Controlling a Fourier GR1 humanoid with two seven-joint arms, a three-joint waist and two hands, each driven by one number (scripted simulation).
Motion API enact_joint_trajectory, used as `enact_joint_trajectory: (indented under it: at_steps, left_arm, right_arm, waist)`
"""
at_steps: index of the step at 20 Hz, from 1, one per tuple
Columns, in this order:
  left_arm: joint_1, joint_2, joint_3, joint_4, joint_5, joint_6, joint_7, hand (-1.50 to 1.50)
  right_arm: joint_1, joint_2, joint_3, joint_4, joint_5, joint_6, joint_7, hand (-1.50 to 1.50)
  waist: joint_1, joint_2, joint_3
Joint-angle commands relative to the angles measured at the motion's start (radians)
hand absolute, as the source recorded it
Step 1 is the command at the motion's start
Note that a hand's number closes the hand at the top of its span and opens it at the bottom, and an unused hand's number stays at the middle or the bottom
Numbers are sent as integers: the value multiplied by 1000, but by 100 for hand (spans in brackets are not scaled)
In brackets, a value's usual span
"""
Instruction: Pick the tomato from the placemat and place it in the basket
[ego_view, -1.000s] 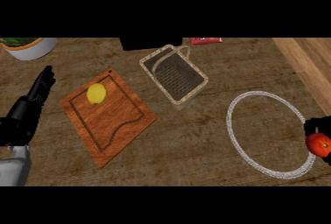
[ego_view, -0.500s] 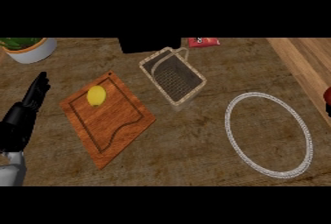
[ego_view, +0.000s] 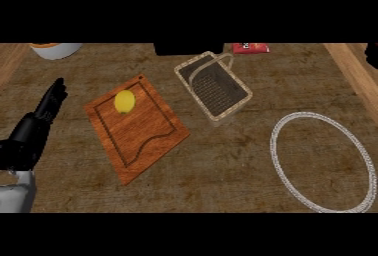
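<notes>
Fingers of the left hand (ego_view: 29, 135) stood straight, holding nothing. A lemon (ego_view: 125, 101) lay on the cutting board (ego_view: 148, 145); the wire basket (ego_view: 214, 90) sat empty. The red packet (ego_view: 251, 48) bore no readable print. The tomato, a second earlier in the right hand (ego_view: 372, 52) beside the oval placemat (ego_view: 274, 142), was out of sight; that hand showed as a dark sliver, its grip impossible to tell.

The right hand (ego_view: 373, 54) is only a dark sliver at the right edge; we cannot tell whether it holds anything; the top edge cuts off the white bowl (ego_view: 55, 49), a black object (ego_view: 188, 48) and a red packet (ego_view: 251, 47); the left forearm (ego_view: 16, 192) is cut below.
</notes>
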Motion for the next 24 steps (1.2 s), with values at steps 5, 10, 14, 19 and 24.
enact_joint_trajectory:
  at_steps: [5, 10, 14, 19, 24]
  left_arm:
    - [-61, -37, -50, -9, -24, 5, 7, 0]
    - [-122, -25, -42, 7, -2, -28, 42, 0]
    - [-57, -46, -50, -3, -22, -7, -19, 0]
    - [-58, -48, -53, -19, -18, -19, 1, 0]
    - [-49, -6, -6, -15, 8, -50, -25, 0]
  right_arm:
    - [-453, 131, 182, -98, 98, 284, 517, 150]
    - [-685, 221, 198, 156, 163, 265, 613, 150]
    - [-798, 247, 112, 305, 179, 218, 642, 150]
    - [-835, 271, 39, 469, 161, 195, 609, 150]
    - [-842, 316, -25, 585, 170, 151, 641, 150]
  waist:
    - [59, 30, 6]
    - [80, 44, 8]
    - [89, 45, 9]
    - [83, 46, 10]
    - [83, 46, 10]
